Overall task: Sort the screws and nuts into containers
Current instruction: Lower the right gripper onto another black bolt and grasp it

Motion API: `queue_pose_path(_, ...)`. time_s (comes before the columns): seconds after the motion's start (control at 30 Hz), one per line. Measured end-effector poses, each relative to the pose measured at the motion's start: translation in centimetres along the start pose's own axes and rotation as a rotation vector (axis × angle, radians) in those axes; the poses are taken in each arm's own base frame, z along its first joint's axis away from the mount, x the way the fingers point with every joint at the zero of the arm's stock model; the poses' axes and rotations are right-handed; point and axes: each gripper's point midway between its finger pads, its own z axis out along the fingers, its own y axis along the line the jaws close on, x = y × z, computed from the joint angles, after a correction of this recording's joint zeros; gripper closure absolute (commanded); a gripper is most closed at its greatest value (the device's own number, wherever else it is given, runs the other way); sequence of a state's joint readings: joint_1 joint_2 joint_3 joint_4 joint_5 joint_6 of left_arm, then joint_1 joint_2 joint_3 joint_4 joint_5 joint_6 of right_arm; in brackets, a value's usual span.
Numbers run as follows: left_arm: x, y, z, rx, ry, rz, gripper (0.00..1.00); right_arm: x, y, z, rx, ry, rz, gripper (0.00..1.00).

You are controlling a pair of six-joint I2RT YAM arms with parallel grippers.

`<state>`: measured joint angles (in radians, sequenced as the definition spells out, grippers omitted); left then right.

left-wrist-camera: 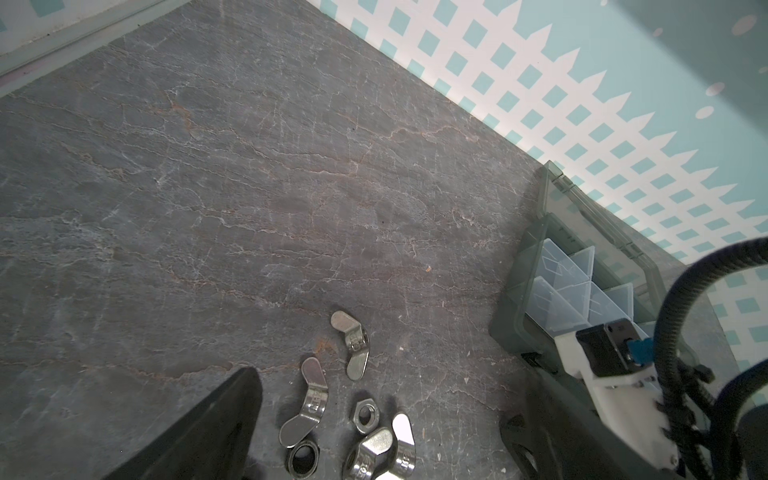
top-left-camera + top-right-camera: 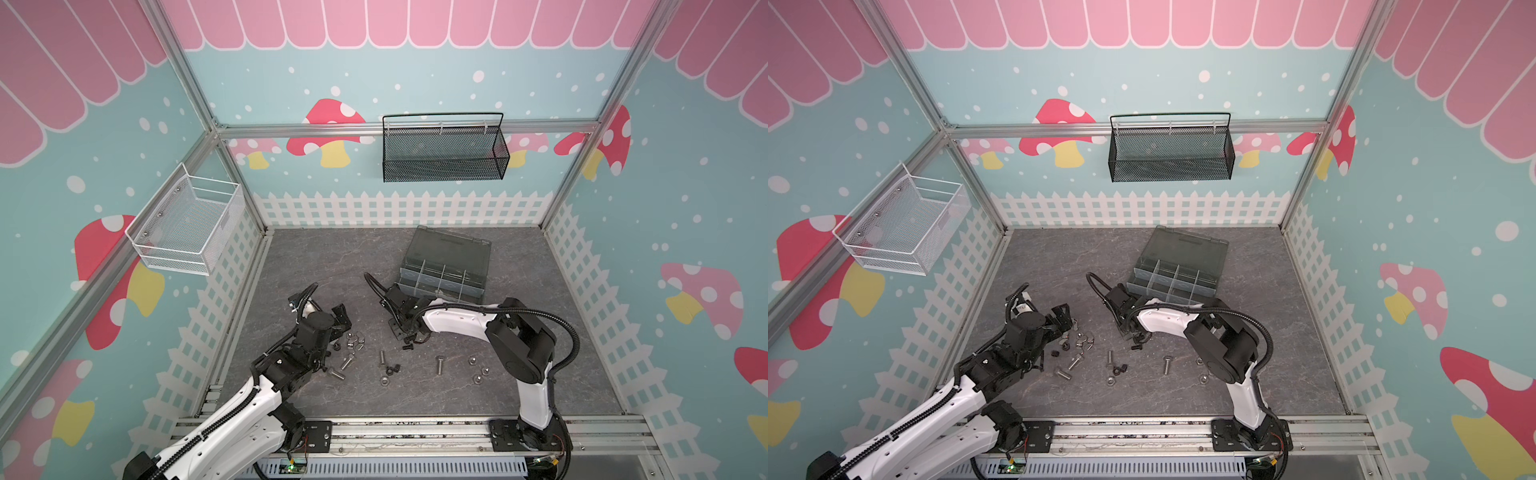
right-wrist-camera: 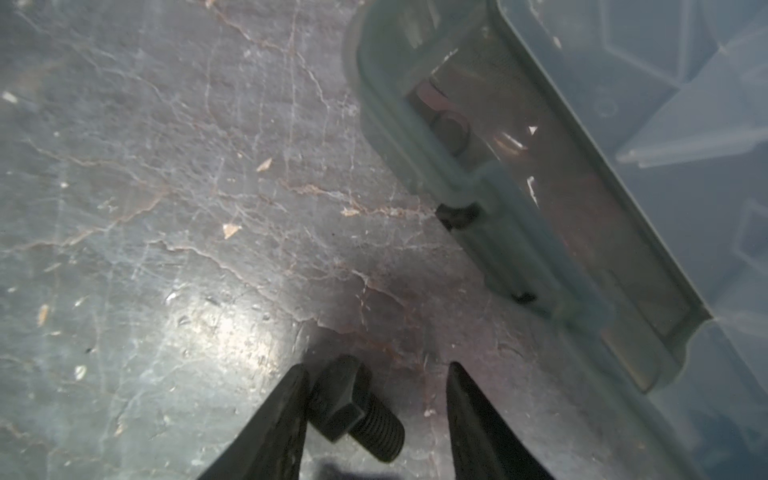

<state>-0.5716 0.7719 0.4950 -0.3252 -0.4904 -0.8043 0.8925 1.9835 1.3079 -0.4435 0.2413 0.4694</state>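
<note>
Our right gripper [image 3: 378, 368] has its jaws spread, and a black screw [image 3: 357, 415] lies on the table [image 3: 166, 208] between them, touching one jaw. Our left gripper [image 2: 341, 318] is spread wide, with silver wing nuts [image 2: 356, 340] at its 5 o'clock. We see the containers [image 2: 440, 282] at 1 o'clock from the right gripper.

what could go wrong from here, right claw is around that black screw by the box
The black screw lies skewed against one finger of the open right claw, with a gap to the other; closing may twist or roll it out.
The organiser box wall stands close beside the claw; lifting toward a compartment might clip its rim.
The wing nuts in the left wrist view lie bunched with hex nuts; a grab could take several.
</note>
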Motion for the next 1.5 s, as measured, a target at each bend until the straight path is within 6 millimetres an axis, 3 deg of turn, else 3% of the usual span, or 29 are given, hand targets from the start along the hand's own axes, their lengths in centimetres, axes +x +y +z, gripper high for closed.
queue_pose_path(0.07, 0.0, 0.0, 0.0, 0.002, -0.001, -0.001, 0.01, -0.2, -0.1, 0.1, 0.002, -0.002, 0.003, 0.59)
queue_pose_path(0.3, -0.1, 0.0, -0.1, 0.002, -0.002, -0.002, 0.01, -0.3, -0.2, 0.3, -0.012, 0.0, 0.003, 0.65)
queue_pose_path(0.7, -0.1, 0.0, 0.0, 0.001, -0.003, -0.002, 0.01, -0.2, 0.2, 0.4, -0.074, -0.005, 0.015, 0.61)
queue_pose_path(0.87, -0.2, 0.1, 0.0, -0.002, -0.004, -0.004, 0.01, 0.1, 0.5, 0.3, -0.093, -0.003, 0.016, 0.63)
queue_pose_path(1.5, -0.2, 0.1, 0.0, -0.004, -0.006, -0.006, 0.01, 0.7, -0.1, -0.2, -0.069, 0.012, 0.003, 1.0)
